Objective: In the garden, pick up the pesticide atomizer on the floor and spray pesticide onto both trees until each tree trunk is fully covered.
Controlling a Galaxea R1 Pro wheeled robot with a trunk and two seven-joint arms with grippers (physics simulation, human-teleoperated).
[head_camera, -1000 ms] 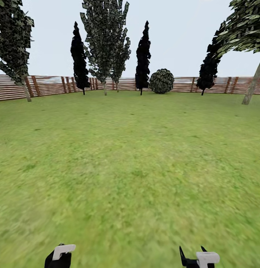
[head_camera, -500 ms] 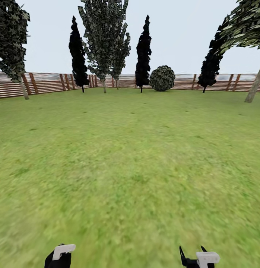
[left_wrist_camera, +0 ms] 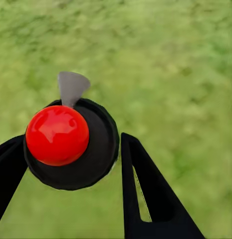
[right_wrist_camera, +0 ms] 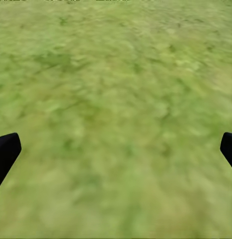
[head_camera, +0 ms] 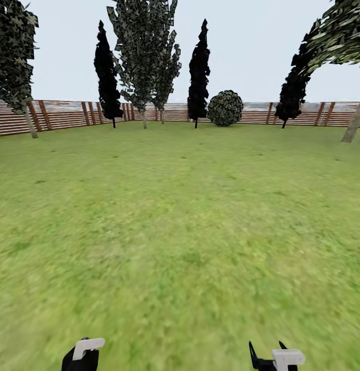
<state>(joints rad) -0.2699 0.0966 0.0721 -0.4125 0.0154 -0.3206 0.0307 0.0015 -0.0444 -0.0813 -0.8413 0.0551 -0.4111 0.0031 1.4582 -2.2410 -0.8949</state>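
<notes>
A black round atomizer with a glossy red ball cap and a small grey nozzle sits between the black fingers of the left gripper, over the wide green grass lawn. A leaning grey-brown trunk stands by the brown slatted wooden fence.

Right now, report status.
Left gripper shut on atomizer. Right gripper open. Tree trunk far right by fence; lawn between.

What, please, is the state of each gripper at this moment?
Left gripper: shut on the black round atomizer with a red ball top.
Right gripper: open, fingers spread wide over the green grass lawn, holding nothing.
</notes>
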